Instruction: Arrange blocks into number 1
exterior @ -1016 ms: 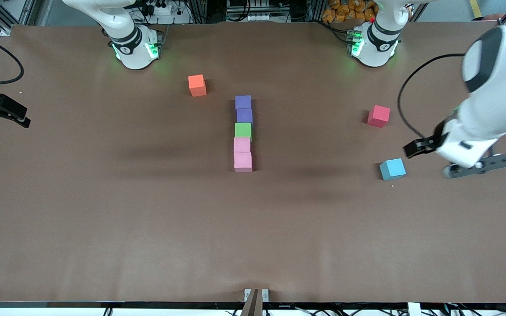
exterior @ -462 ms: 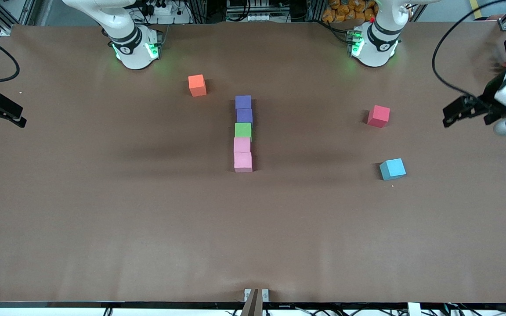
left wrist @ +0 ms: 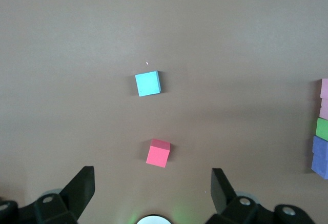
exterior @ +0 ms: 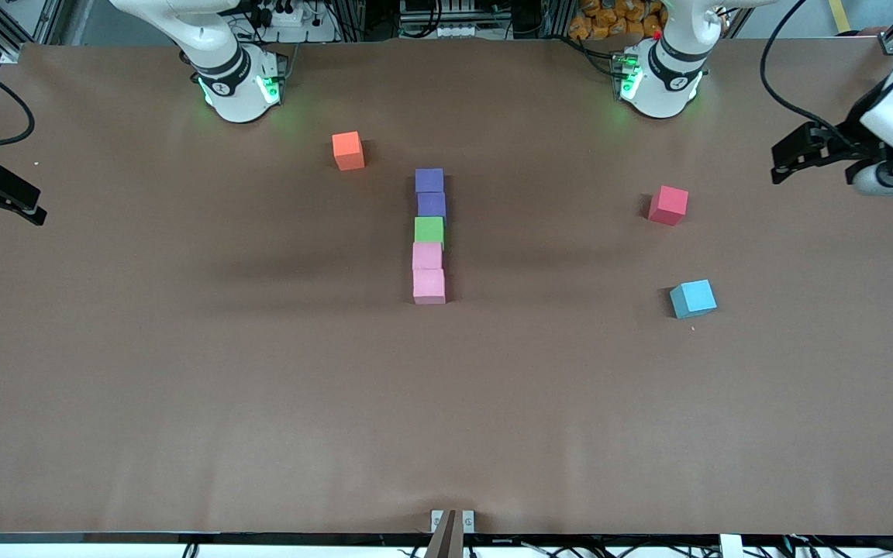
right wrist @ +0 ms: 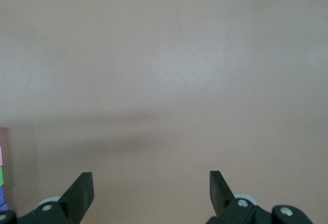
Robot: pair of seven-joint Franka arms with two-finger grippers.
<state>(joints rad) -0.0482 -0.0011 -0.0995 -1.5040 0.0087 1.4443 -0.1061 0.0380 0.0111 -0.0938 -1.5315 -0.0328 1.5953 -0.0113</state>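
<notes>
The tabletop (exterior: 183,387) is covered by a plain brown sheet. Eight foam cubes rest directly on it. Five stand in a single straight column near the middle, each touching the next. From farthest to nearest the front camera: purple cube (exterior: 429,180), second purple cube (exterior: 432,204), green cube (exterior: 429,230), pink cube (exterior: 427,256), second pink cube (exterior: 429,285). An orange cube (exterior: 348,150) stands apart toward the right arm's end, farther from the camera than the column. Toward the left arm's end, well apart from the column, stand a red cube (exterior: 668,205) and, nearer the camera, a light-blue cube (exterior: 693,298).
</notes>
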